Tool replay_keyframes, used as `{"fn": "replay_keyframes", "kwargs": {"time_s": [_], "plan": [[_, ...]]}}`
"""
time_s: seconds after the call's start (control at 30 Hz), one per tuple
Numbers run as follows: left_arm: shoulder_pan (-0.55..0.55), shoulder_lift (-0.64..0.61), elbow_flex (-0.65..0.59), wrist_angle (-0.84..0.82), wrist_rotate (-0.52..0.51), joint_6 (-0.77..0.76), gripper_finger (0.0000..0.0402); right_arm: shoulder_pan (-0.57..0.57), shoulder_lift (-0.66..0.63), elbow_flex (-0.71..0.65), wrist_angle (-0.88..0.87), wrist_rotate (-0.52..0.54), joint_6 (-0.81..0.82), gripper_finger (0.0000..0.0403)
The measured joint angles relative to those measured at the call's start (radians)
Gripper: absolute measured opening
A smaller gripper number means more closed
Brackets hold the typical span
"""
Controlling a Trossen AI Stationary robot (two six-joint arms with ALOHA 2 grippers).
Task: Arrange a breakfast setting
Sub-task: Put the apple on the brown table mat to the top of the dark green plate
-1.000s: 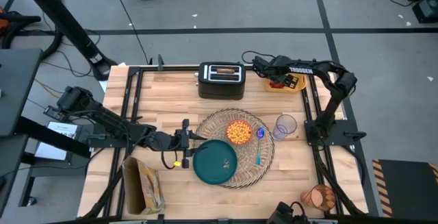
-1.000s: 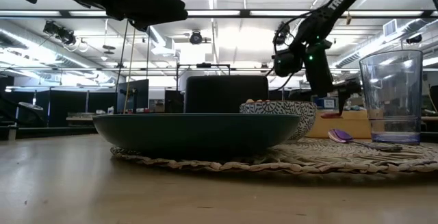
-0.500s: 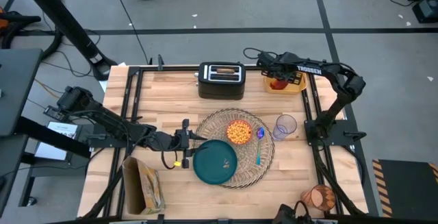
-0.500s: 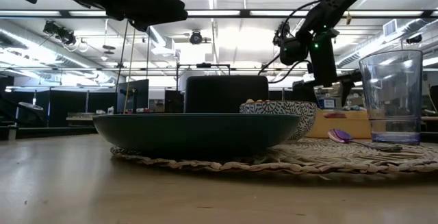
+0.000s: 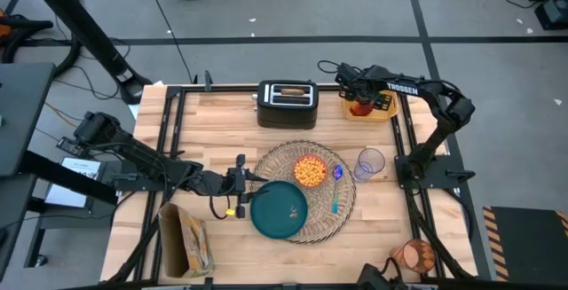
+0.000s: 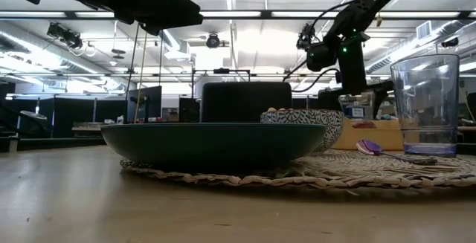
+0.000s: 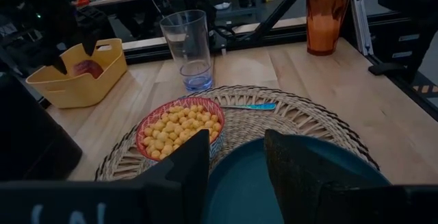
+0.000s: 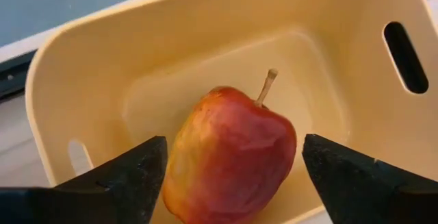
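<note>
Right gripper (image 8: 229, 166) spread wide either side of the red apple (image 8: 229, 159) inside the yellow bin (image 8: 171, 66). Left gripper (image 7: 236, 176) parted over the teal plate (image 7: 239, 190).

I note a red-and-yellow apple (image 8: 229, 157) in a pale yellow bin (image 8: 171, 53), a teal plate (image 5: 279, 209), and a red-rimmed bowl (image 7: 180, 125).
</note>
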Motion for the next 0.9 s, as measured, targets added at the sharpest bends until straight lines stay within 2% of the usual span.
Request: {"fn": "replay_keyframes", "kwargs": {"time_s": [0.27,0.73,0.9], "plan": [[0.0,0.0,0.0,0.001,0.0,-0.001,0.0149,-0.004,0.007,0.001,-0.027,0.004,0.136,0.0397],[0.0,0.0,0.0,0.001,0.0,-0.001,0.0149,-0.032,0.144,0.002,0.02,-0.017,0.159,0.0394],[0.0,0.0,0.0,0.001,0.0,-0.001,0.0149,-0.038,0.146,0.001,0.064,-0.006,0.074,0.0393]]}}
